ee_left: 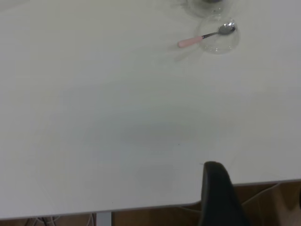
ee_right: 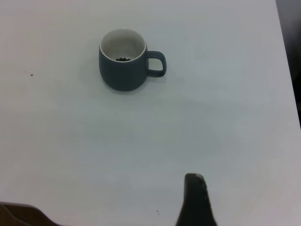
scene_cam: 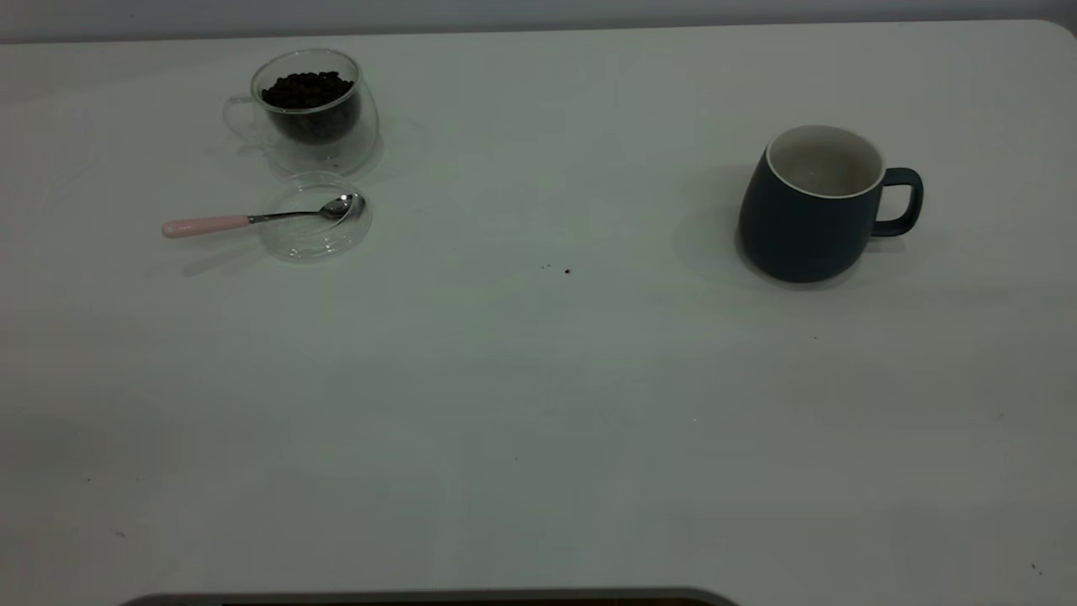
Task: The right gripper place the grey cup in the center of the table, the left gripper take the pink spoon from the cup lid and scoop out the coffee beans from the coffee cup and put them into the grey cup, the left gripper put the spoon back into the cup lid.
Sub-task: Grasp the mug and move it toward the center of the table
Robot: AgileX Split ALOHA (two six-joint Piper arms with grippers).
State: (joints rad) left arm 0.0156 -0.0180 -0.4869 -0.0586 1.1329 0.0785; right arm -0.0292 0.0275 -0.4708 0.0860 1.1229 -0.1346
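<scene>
The grey cup point(scene_cam: 812, 210) stands upright at the right of the table point(scene_cam: 538, 396), handle to the right. In the right wrist view the grey cup point(ee_right: 123, 61) holds a few dark beans at its bottom. The coffee cup point(scene_cam: 313, 114) with coffee beans point(scene_cam: 307, 88) stands far left. The cup lid point(scene_cam: 313, 242) lies just in front of it. The pink spoon point(scene_cam: 244, 221) rests with its bowl in the lid, handle pointing left. My left gripper point(ee_left: 215, 188) hangs back at the table's near edge, far from the spoon point(ee_left: 200, 37). My right gripper point(ee_right: 194, 197) is well short of the grey cup.
A few tiny dark specks point(scene_cam: 566, 271) lie near the table's middle. The table's near edge and brown cardboard point(ee_left: 273, 202) below it show in the left wrist view. The table's right edge point(ee_right: 288, 80) shows in the right wrist view. Neither arm appears in the exterior view.
</scene>
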